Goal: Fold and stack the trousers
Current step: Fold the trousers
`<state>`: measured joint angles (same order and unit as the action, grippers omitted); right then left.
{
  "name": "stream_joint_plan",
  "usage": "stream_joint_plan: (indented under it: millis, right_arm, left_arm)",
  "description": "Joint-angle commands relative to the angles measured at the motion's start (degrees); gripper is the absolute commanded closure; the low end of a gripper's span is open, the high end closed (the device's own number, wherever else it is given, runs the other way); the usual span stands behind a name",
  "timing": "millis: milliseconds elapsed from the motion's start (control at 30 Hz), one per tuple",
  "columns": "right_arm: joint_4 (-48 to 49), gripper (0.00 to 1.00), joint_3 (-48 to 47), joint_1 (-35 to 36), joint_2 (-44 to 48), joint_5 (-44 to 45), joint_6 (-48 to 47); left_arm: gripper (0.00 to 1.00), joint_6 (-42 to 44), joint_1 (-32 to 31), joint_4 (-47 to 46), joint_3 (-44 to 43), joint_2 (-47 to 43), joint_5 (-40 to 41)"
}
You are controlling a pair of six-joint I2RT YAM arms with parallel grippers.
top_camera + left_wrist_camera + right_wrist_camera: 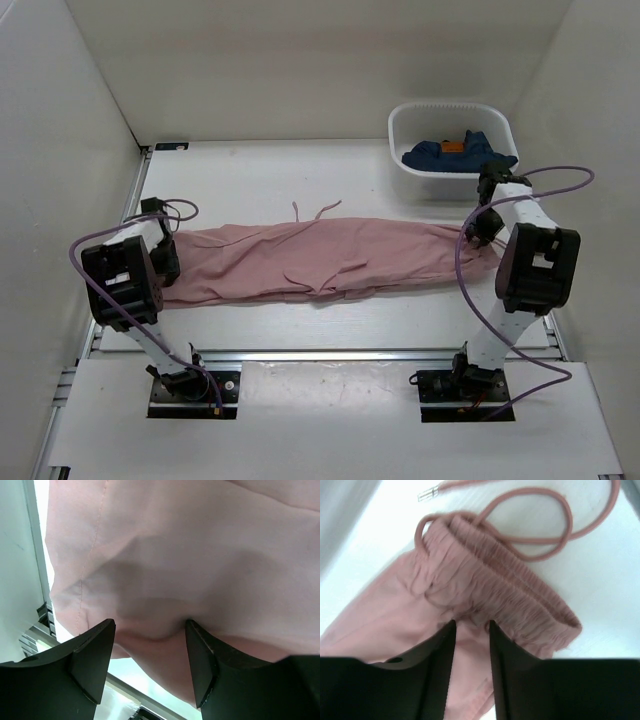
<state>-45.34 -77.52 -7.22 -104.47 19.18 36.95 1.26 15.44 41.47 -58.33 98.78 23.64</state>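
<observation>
White walls close in a pale table [300,170], and the trousers [320,260] lie stretched flat across it from one arm to the other, so that you have an end within reach of each wrist. At the left end, your left gripper [150,630] stands with its jaws spread wide; pink cloth sags into the gap between them but neither pad presses on it, so judge this as a hold not yet made. At the right end, your right gripper [472,627] sits over the cloth just short of the gathered waistband [510,590], its fingers drawn close with only a narrow slot between them. Cloth shows in that slot, yet you cannot tell from here whether it is pinched or merely lies beneath. A drawstring [540,555] loops loose on the table beyond the waistband; keep it clear of the fingers when you lift. Far right, a white basket [405,125] holds a dark blue garment [450,155], well apart from the trousers. Folding looks barely begun: the length is laid out straight, likely so both ends can be brought together.
</observation>
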Motion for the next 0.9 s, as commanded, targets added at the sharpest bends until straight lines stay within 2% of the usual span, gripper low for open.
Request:
stream_joint_plan:
  millis: [0,33,133,200,333,433,600,633,700,733,800,833,867]
  right_arm:
    - [-2.2,0.58,-1.2,-0.3,5.8,-3.5,-8.0]
    - [-4.1,0.21,0.3,-0.3,7.9,-4.6,-8.0]
    - [-8.0,0.02,3.1,-0.3,15.4,-4.0,-5.3]
    - [-9.7,0.02,6.1,-0.9,19.3,-6.4,-2.7]
    - [-0.4,0.02,17.4,-3.9,20.6,-15.7,1.9]
    - [8.1,0.02,18.6,-6.0,15.3,-16.5,4.6]
    - [12.7,0.02,16.3,-6.6,4.1,-16.5,4.6]
    - [12.7,0.04,15.4,-7.1,2.6,-15.9,4.6]
    - [11.7,0.23,14.5,-7.1,-0.8,-15.4,4.6]
    - [11.7,0.48,14.5,-7.7,-1.4,-15.4,4.6]
    - [11.0,0.71,14.5,-8.3,-2.0,-14.4,4.6]
    - [9.8,0.96,15.0,-9.7,-2.0,-13.5,4.0]
    - [8.1,1.00,15.0,-10.3,-1.1,-12.0,4.0]
  left_arm:
    - [0.30,-1.3,-0.4,1.1,-0.5,-0.6,-4.5]
    - [0.30,-1.3,-0.4,1.7,0.7,-1.2,-5.0]
    - [0.30,-1.3,-0.4,1.7,2.1,-3.0,-5.5]
    - [0.30,-1.3,-0.4,2.2,2.8,-3.5,-5.5]
    - [0.30,-1.3,-0.4,2.2,3.3,-2.9,-5.5]
    - [0.30,-1.3,-0.4,2.8,3.3,-2.4,-4.9]
    - [0.29,-1.3,-0.4,3.4,2.8,-3.0,-3.7]
    - [0.29,-1.3,-0.4,3.4,2.8,-3.0,-2.9]
    - [0.29,-1.3,-0.4,3.4,2.8,-3.0,-2.3]
    - [0.29,-1.3,-0.9,3.4,2.8,-3.0,-1.8]
    - [0.29,-1.3,-0.9,3.4,2.8,-3.0,-1.8]
    - [0.29,-1.3,-2.5,3.9,2.1,-3.0,-1.8]
    - [0.29,-1.3,-3.6,3.9,1.6,-3.0,-1.8]
